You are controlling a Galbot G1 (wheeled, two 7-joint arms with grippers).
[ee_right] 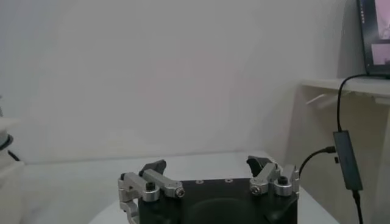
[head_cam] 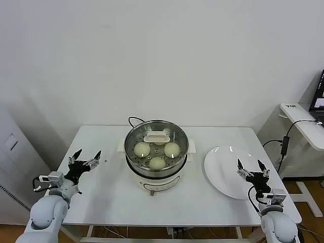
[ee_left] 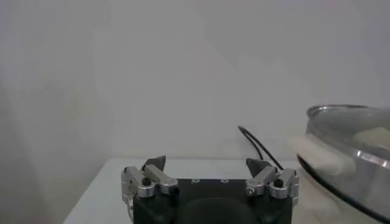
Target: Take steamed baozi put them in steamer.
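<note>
Both of my grippers are low at the near table edge, jaws wide apart and holding nothing: my left gripper (head_cam: 85,158) over the left side of the table (head_cam: 101,202), my right gripper (head_cam: 250,168) above the near rim of the white plate (head_cam: 223,174). Between them stands the steamer (head_cam: 156,152). Three steamed baozi (head_cam: 157,163) lie inside it, under the glass lid (head_cam: 157,137).

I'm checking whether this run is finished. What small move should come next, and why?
Probably none beyond keeping both arms parked: three buns show in the steamer under the lid, a fourth may hide beneath its handle, the plate is bare, and both end effectors, left and right, are open.
</note>
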